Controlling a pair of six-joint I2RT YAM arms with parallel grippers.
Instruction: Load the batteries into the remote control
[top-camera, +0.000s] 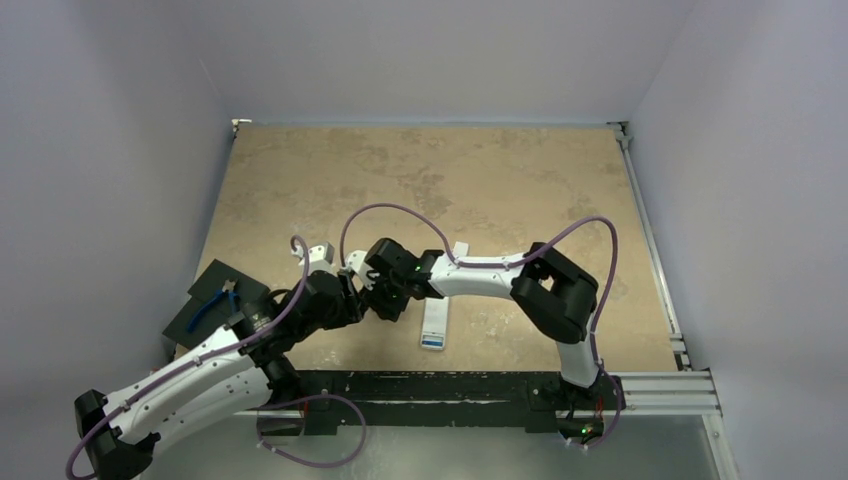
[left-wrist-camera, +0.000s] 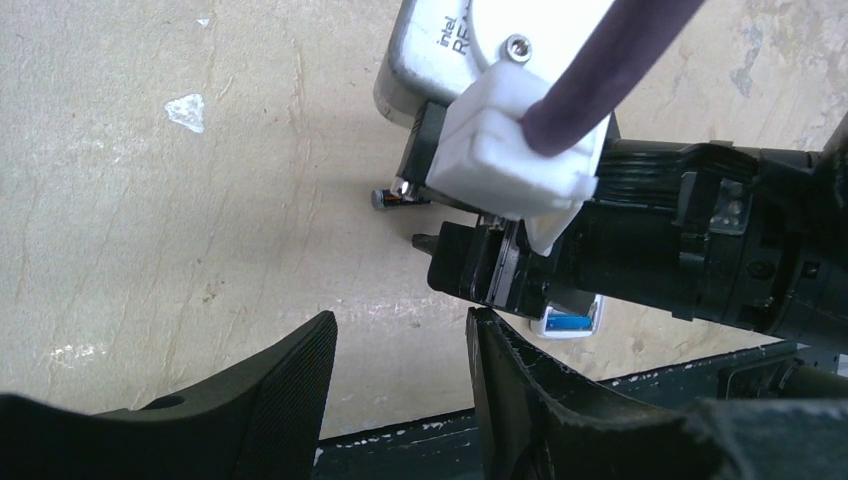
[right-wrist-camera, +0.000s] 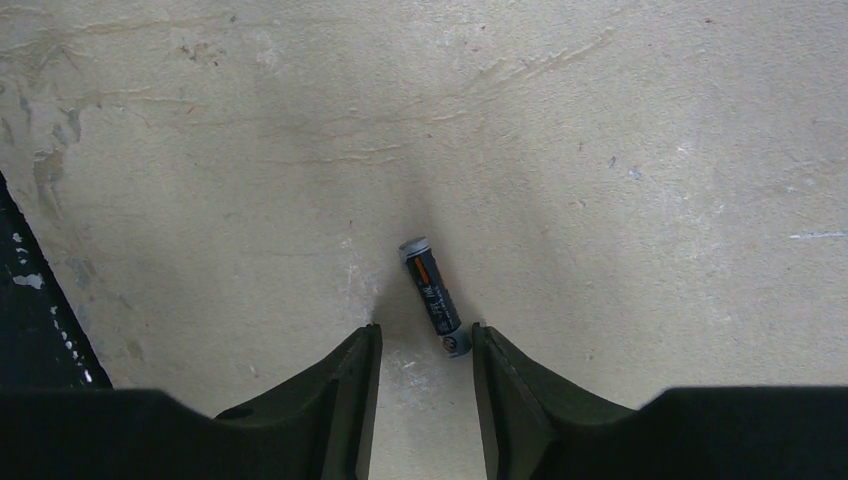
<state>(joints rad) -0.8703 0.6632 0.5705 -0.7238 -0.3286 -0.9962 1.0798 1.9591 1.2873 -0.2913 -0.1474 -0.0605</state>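
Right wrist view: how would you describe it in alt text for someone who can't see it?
A small dark battery with an orange mark lies on a mottled beige table, its near end just inside the gap between the two black fingers of the right pincer. The pincer is open, and the battery is not gripped.

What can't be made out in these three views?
Dark battery: hidden in the top view under the right gripper.
Remote control: mostly behind the right arm in the left wrist view; outside the right wrist view.
Contact between fingertips and battery: unclear in the right wrist view.
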